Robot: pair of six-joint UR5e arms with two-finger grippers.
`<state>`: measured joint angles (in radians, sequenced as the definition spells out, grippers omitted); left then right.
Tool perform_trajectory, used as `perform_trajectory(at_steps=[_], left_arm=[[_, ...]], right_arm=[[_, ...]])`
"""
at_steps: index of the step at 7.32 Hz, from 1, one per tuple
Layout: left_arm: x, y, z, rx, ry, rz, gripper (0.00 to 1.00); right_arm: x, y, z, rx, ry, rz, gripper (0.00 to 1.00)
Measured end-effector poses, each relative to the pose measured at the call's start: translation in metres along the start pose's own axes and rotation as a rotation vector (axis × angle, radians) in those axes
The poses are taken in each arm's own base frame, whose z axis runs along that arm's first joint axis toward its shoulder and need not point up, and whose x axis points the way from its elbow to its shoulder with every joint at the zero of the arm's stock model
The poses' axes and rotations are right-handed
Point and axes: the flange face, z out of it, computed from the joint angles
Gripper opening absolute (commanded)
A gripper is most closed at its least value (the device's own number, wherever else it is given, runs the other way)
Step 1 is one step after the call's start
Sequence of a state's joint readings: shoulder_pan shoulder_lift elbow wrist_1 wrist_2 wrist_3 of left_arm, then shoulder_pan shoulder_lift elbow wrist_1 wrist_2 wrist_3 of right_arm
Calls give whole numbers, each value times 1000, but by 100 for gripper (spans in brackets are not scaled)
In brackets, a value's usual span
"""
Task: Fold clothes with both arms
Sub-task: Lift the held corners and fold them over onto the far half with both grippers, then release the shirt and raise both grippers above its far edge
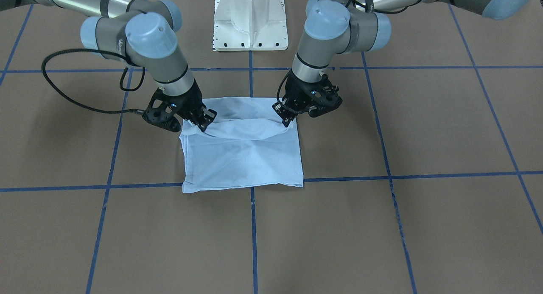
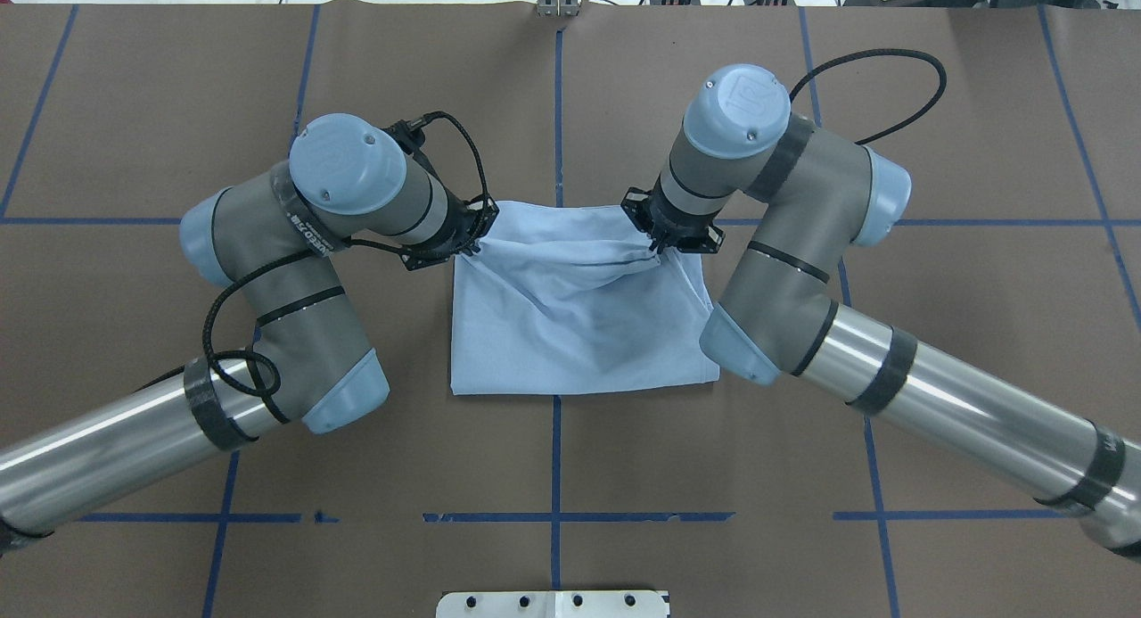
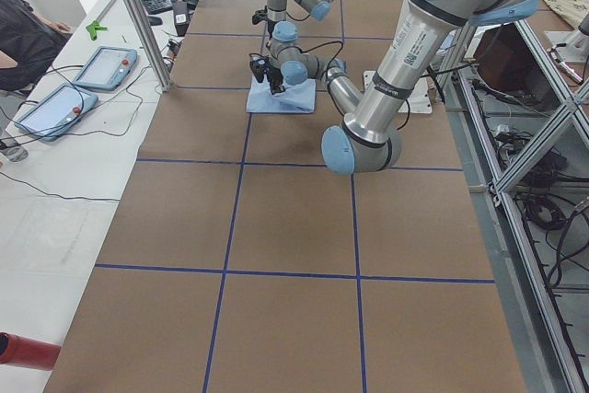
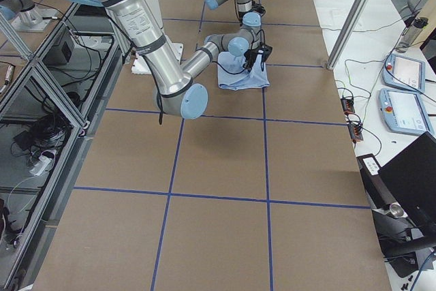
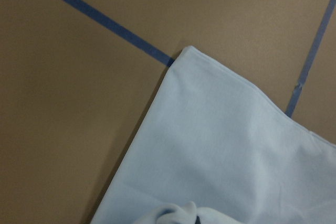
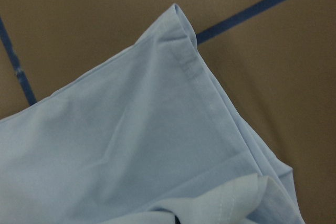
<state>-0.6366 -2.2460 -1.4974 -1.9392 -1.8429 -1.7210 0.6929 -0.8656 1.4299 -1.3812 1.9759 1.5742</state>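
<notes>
The left gripper and right gripper each pinch one end of a raised cloth edge, apparently to keep the span between them spread for an even fold onto the layers lying flat on the table beneath them

blue tape lines crossed the brown table in a grid; two touchscreen pendants lay on a white side bench (cables trailing), near a dark-clad person.
</notes>
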Motion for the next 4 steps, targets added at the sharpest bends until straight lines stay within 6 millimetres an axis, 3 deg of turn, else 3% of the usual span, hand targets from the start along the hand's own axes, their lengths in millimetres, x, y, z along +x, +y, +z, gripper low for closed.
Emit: perform_trajectory(at_steps=[1,2,3,4], left_arm=[[6,-34,9,35,8,19,100],[13,-58,10,59,13,34,100],[16,-69,10,69,16,44,100],[17,-73,9,71,17,51,100]], right_arm=[[-7,-41,9,16,-1,-7,100],[-7,-77,0,10,-15,-26,100],[-8,-98,-14,-12,-35,-37,100],[-10,-106,-23,-26,-48,-43,100]])
